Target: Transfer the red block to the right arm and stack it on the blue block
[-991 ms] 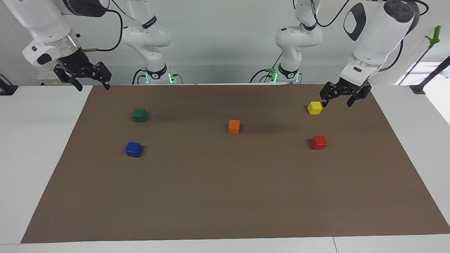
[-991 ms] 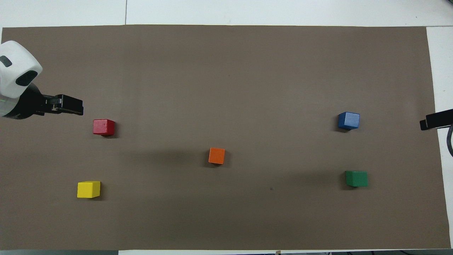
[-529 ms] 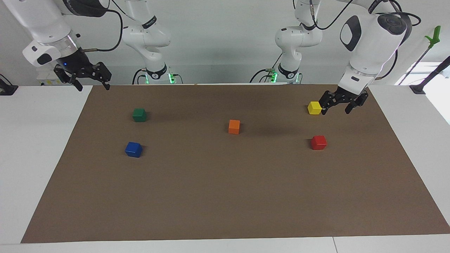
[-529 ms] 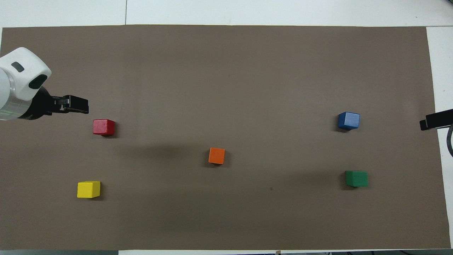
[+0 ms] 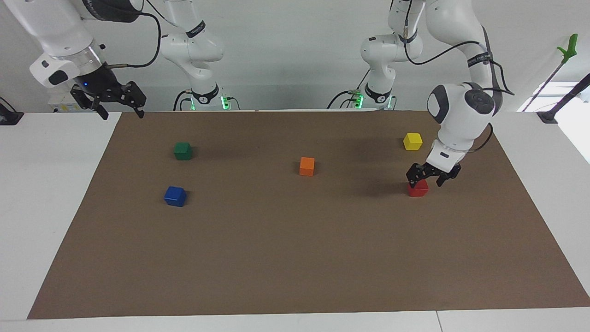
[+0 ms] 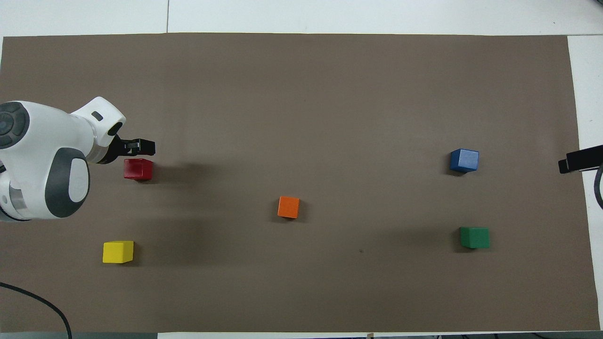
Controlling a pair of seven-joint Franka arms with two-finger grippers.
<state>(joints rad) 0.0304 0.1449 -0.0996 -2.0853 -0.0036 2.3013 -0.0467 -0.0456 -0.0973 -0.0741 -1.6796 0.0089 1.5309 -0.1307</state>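
The red block (image 5: 418,188) (image 6: 138,169) sits on the brown mat toward the left arm's end of the table. My left gripper (image 5: 427,179) (image 6: 140,147) is open and hangs low just over the red block, with nothing in it. The blue block (image 5: 175,196) (image 6: 464,160) sits toward the right arm's end. My right gripper (image 5: 120,110), with a blue light at its wrist, is open and empty; it waits raised over the mat's edge at its own end, and only its tip (image 6: 578,160) shows in the overhead view.
A yellow block (image 5: 412,141) lies nearer to the robots than the red one. An orange block (image 5: 307,166) sits mid-mat. A green block (image 5: 182,151) lies nearer to the robots than the blue one. The brown mat (image 5: 295,258) covers most of the white table.
My left arm has come down to just over the red block, gripper still open. The right arm and all the blocks have not moved.
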